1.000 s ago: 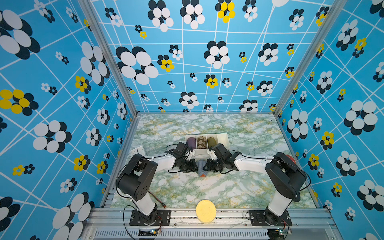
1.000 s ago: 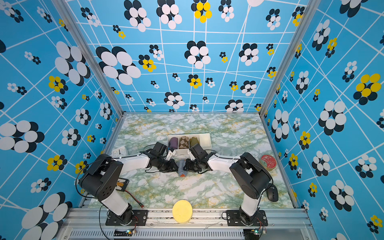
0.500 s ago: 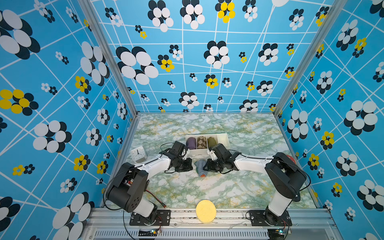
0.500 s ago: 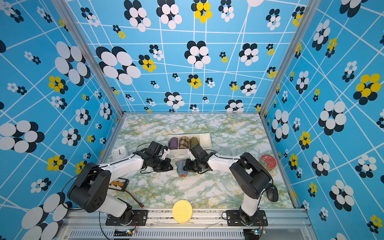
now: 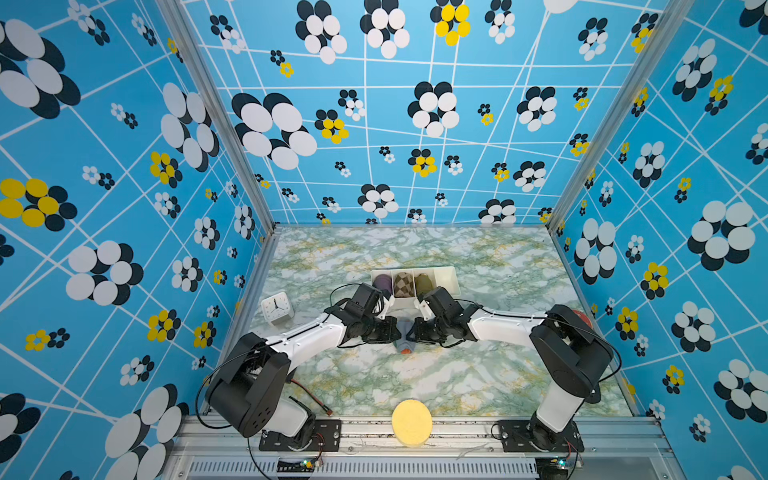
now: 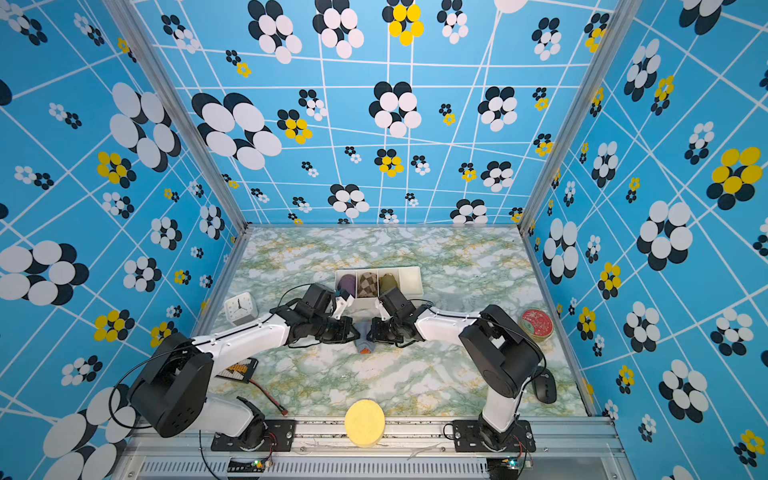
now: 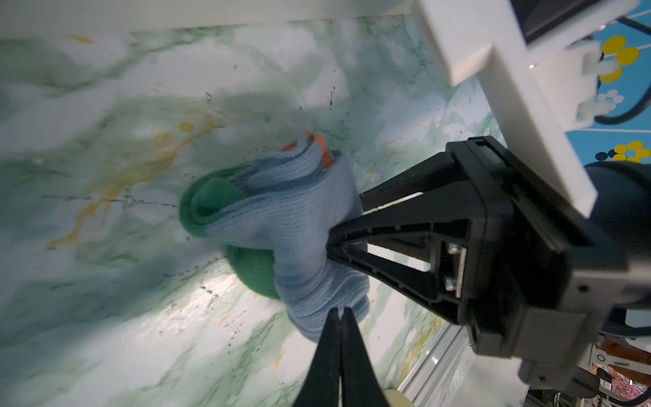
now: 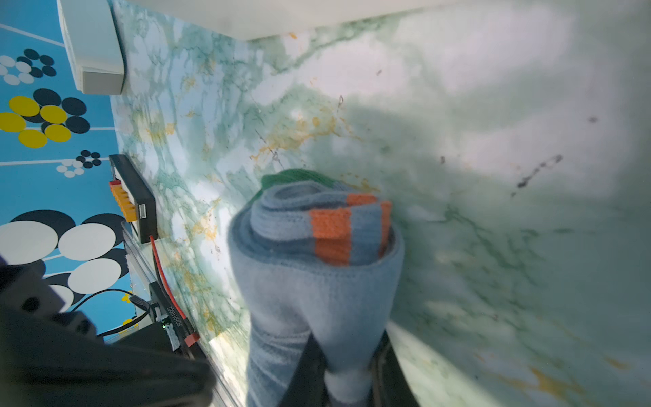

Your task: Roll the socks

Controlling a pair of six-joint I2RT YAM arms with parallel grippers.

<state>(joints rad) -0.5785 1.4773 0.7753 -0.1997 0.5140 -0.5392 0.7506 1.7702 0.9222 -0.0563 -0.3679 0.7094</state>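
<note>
White tray seemingly just behind socks, clock apart

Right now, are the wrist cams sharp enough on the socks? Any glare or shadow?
Left wrist: socks fairly sharp, table around them smeared, with a bright glare patch beside them. Right wrist: socks sharp, table soft and partly in light shadow. Both top views: crisp, but the socks are tiny.
</note>
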